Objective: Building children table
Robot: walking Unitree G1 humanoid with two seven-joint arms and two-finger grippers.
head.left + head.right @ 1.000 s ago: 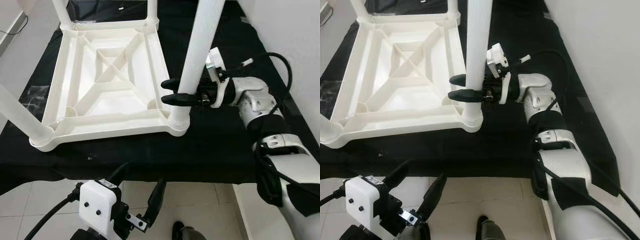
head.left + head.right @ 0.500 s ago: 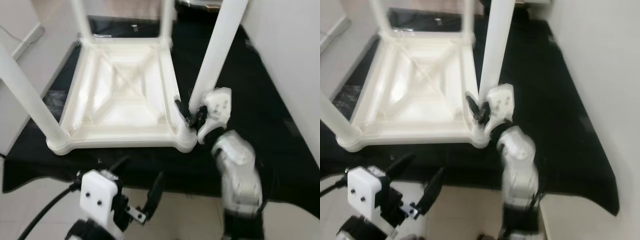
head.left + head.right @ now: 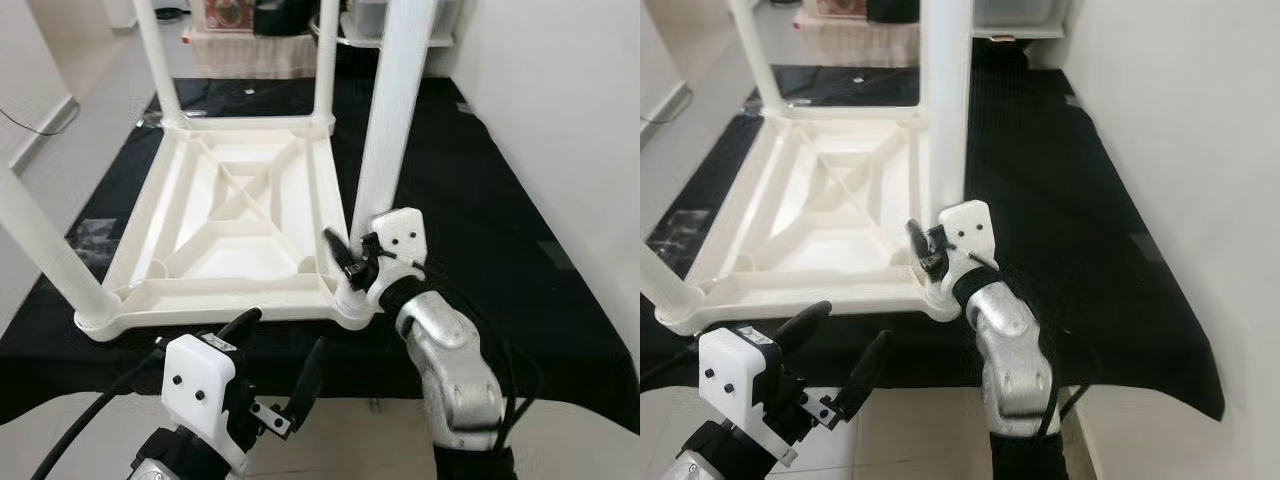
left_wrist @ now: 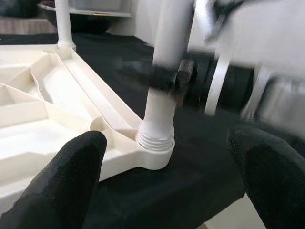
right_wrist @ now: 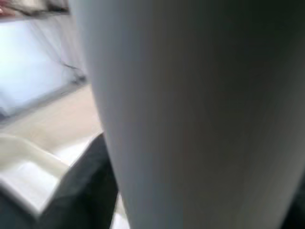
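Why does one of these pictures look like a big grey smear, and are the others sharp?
Right wrist view: the white table leg sits so close that it is out of focus. Left wrist view: the right gripper is motion-blurred, while the leg's threaded base stays crisp. The left eye view is fairly sharp, the right eye view somewhat blurred; both are evenly lit.

You see a plain white plastic table (image 3: pixel 230 215) with white legs (image 3: pixel 392 110) on a solid black cloth (image 3: pixel 480 200). Your right gripper (image 3: pixel 350 262) has black fingers on a silver arm; the left gripper (image 3: pixel 275 375) matches, with a white housing.
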